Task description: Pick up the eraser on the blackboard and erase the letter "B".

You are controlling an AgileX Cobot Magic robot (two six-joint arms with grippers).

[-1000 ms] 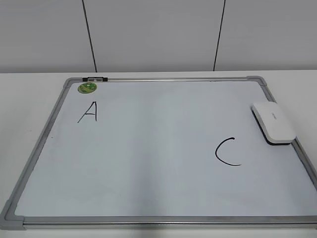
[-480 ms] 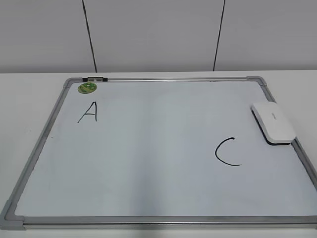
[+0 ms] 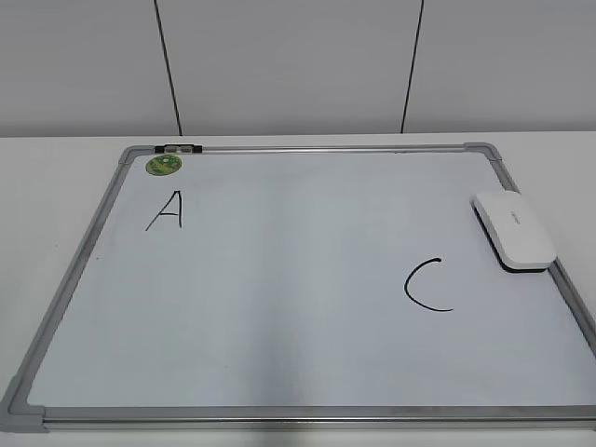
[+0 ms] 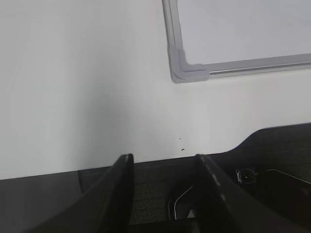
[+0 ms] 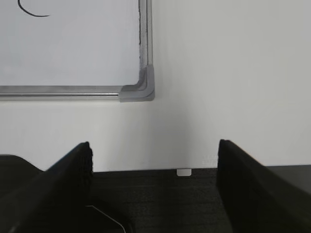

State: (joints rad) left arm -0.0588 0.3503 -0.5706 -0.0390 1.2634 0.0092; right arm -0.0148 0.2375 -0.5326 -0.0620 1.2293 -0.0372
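A: Left to right w/ the board (image 3: 307,413): "A" (image 3: 165,209) far left, "C" (image 3: 426,284) right, eraser (image 3: 514,231) flat at right edge. No "B" visible.

B: Grippers?

A: Left gripper (image 4: 163,165) parted narrowly, empty, near-left corner. Right gripper (image 5: 154,148) wide apart, empty, near-right corner.

B: Step?

A: Looks done or pre-pick. If not, right reaches far, clamps eraser.

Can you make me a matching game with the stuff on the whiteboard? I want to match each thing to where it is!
Things:
1. eraser
2. green magnet
3. letter A
4. letter C

Places:
a. far left corner of the blackboard
b. at the right edge
c. just below the magnet
d. right half, nearer the front than the eraser

Pairs: 1-b, 2-a, 3-c, 4-d
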